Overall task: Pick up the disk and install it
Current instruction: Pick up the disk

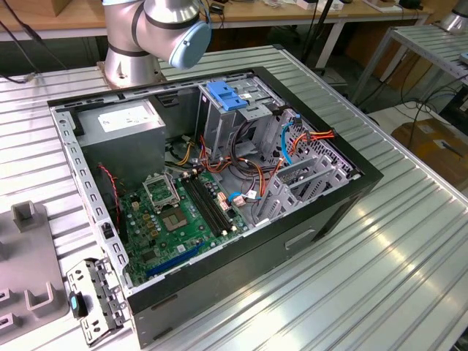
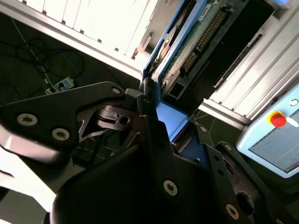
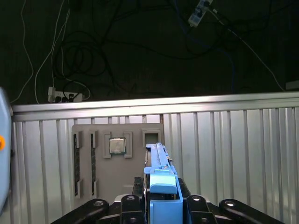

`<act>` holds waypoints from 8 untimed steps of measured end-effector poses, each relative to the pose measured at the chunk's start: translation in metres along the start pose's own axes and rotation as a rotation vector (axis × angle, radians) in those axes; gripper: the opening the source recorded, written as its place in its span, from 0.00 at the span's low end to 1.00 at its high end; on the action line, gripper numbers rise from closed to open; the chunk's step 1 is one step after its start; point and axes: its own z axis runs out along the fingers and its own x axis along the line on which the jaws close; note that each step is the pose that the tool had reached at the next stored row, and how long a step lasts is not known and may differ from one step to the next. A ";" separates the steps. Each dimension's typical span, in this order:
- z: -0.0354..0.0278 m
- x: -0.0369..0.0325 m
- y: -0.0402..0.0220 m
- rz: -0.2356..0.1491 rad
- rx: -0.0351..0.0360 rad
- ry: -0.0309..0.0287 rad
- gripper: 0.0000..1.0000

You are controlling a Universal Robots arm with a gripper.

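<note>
My gripper (image 3: 161,205) is clamped on the disk (image 3: 162,179), its black jointed metal fingers (image 2: 152,133) pinching the smooth blue plastic rails. The flat drive stands edge-on, and its green circuit board (image 2: 191,42) shows in the second wrist view. Beyond it lie a ribbed aluminium table (image 3: 233,149) and a grey tray (image 3: 93,182).

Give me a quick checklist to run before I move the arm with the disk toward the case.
1. Grip on the disk: ok. The gripper is shut on the disk, with its blue carrier between the fingers in both wrist views.
2. Disk off the grey tray: cannot tell. The tray lies beyond the disk in the first wrist view, and the gap cannot be judged.
3. Case open: ok. Its interior is exposed in the exterior view.
4. Drive cage bay free: cannot tell.
5. Orange cables clear of the cage: not ok. They loop right beside it.
</note>
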 end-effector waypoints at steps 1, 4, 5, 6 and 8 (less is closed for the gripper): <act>-0.0012 0.0000 0.0000 0.000 -0.0001 0.0000 0.37; -0.0044 0.0000 0.0000 0.000 -0.0004 0.0001 0.37; -0.0054 0.0000 0.0000 0.000 -0.0005 0.0001 0.37; -0.0062 0.0000 0.0000 0.000 -0.0006 0.0001 0.37; -0.0091 0.0000 0.0001 0.000 -0.0007 0.0001 0.37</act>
